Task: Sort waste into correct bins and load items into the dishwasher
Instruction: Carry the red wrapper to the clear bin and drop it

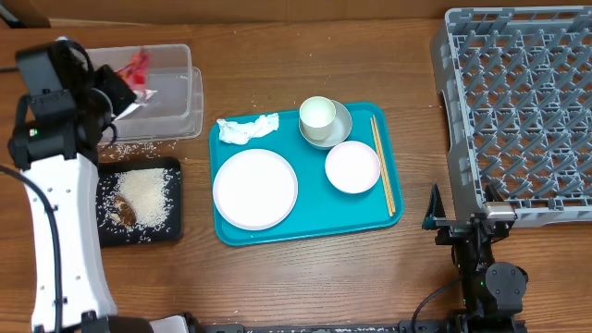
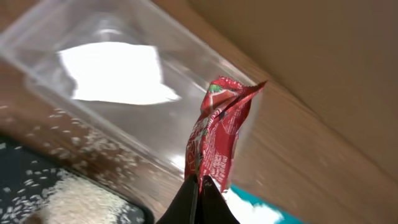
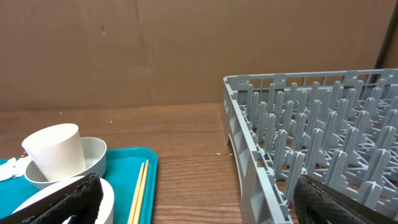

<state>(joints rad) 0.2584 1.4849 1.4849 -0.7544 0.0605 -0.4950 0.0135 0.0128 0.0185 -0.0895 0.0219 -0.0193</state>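
Observation:
My left gripper is shut on the small red snack wrapper and holds it above the clear plastic tub. In the left wrist view the wrapper stands up from the shut fingertips, with the tub behind it. The black tray holds rice and brown scraps. On the teal tray lie the crumpled napkin, plate, cup in a grey bowl, bowl and chopsticks. My right gripper is open and empty beside the grey dish rack.
Loose rice grains lie on the wood between the tub and the black tray. In the right wrist view the rack wall stands to the right, and the teal tray with cup and chopsticks to the left.

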